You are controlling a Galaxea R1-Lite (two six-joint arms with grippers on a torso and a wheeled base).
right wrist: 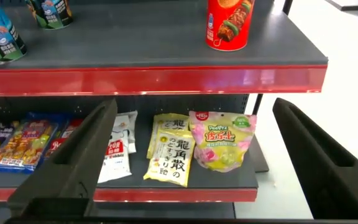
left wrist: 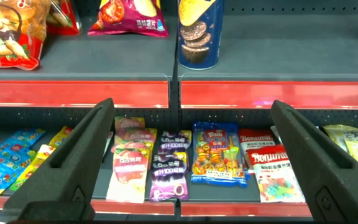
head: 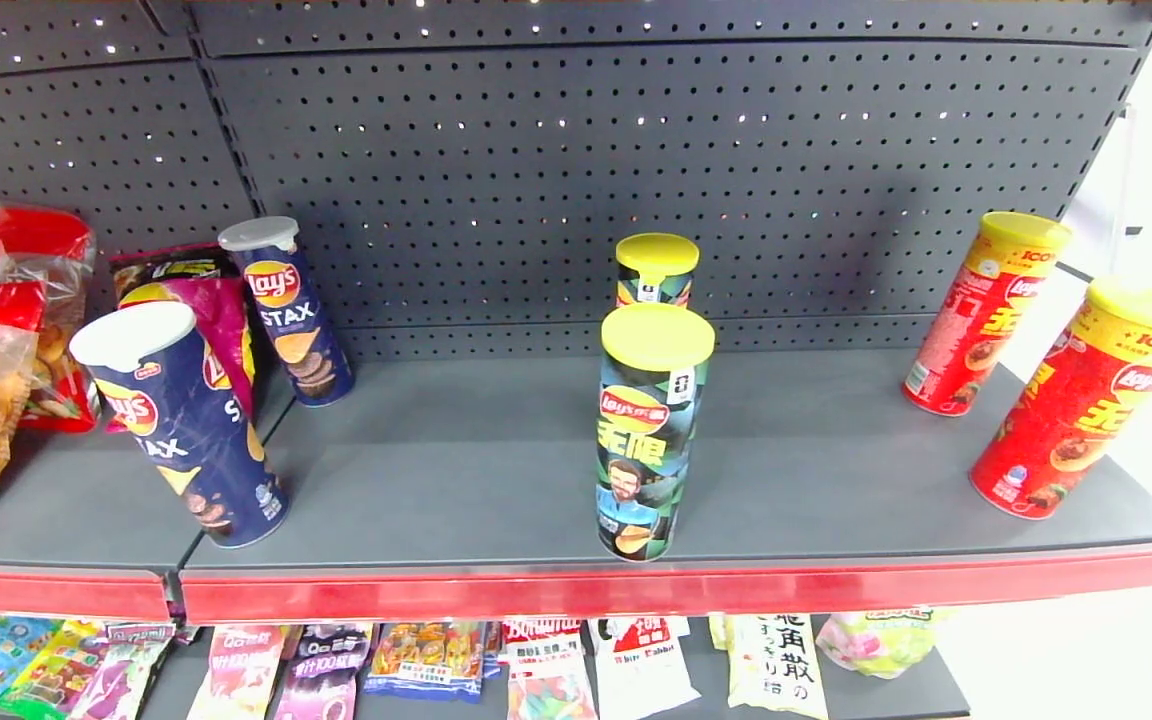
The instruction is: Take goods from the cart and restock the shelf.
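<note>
Left hand (left wrist: 191, 104) and right hand (right wrist: 194, 102) are both released and empty, low before the shelf (head: 476, 470). On it stand blue cans (head: 186, 430) at nine o'clock, green cans (head: 654, 430) centre, red cans (head: 1076, 400) at three. They are likely light, stiff, slick tubes, best gripped mid-body.

Grey pegboard shelf (head: 496, 450), red-edged

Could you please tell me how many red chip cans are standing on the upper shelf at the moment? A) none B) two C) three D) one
B: at the right end of the shelf stand a back red can and a front red can, both with yellow lids, which makes two in all.
</note>
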